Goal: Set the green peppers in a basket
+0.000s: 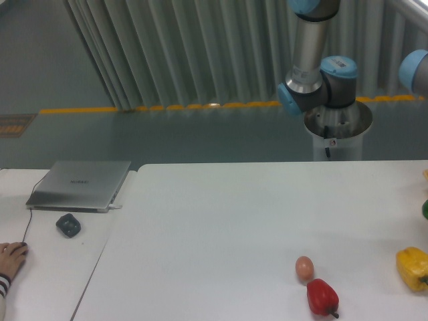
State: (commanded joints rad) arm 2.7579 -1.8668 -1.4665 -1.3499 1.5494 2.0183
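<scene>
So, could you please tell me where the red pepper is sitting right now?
The red pepper lies on the white table near the front edge, toward the right, just below the egg and well left of the yellow pepper.
</scene>
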